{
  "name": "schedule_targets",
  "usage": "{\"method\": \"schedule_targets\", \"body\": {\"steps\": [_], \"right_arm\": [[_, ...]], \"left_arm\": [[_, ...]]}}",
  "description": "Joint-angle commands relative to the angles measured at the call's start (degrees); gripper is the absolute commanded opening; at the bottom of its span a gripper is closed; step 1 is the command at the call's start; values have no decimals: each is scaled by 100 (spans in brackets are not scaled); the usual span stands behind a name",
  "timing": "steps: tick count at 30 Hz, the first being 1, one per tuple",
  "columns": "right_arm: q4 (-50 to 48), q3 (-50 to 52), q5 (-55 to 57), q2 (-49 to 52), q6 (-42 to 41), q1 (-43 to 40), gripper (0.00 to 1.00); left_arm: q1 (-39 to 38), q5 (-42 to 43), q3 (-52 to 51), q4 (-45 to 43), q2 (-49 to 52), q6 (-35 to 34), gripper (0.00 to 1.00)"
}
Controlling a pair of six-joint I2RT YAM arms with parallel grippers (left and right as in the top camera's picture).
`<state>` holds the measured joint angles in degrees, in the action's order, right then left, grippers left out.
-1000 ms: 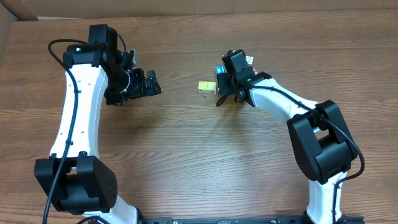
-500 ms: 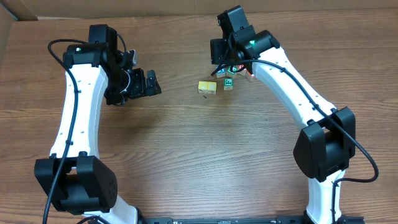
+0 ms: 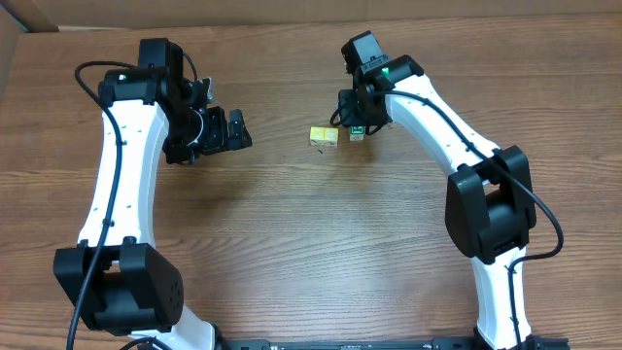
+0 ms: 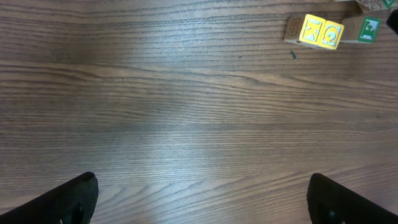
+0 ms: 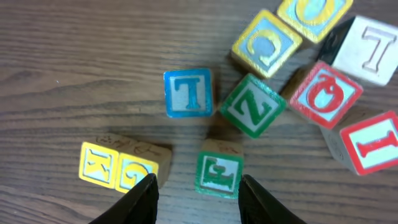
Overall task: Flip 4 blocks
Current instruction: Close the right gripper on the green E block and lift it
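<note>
Quick update from the remote desk. The right gripper [image 5: 198,199] was up toward 12 o'clock of the pile half a second back. It's now dropped down again, right over the green block [image 5: 219,174] at the pile's 6 o'clock edge. The jaws have narrowed but are still apart. That block sits just ahead between the fingertips, and nothing is clamped yet.

The yellow K and G blocks [image 5: 118,167] haven't budged. They're touching each other at 9 o'clock of the green one, painted faces up. The blue T block [image 5: 188,93], green N block [image 5: 254,107] and red O block [image 5: 324,93] are bunched toward 12 to 2 o'clock.

The left gripper [image 3: 241,131] is parked well off at 9 o'clock, jaws fully spread and empty.

My read is that the green block is the next flip. I can't tell how many are already done.
</note>
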<state>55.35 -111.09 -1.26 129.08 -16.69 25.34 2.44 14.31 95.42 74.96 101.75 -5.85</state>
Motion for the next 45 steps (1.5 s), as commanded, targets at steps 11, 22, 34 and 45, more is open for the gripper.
{"method": "schedule_targets", "body": {"steps": [11,22,34,45], "right_arm": [[-798,1005,334,-98,-133,37,44],[-1493,1362,332,-101,-133,37,45],[-763,595,332,-101,-107,37,45],[-1235,1226,332,-101,-109,42,46]], "left_arm": [[-22,-33,105,-24,15,-59,100],[-22,-33,105,-24,15,-59,100],[-22,-33,105,-28,15,-57,100],[-57,-33,105,-26,15,-59,100]]}}
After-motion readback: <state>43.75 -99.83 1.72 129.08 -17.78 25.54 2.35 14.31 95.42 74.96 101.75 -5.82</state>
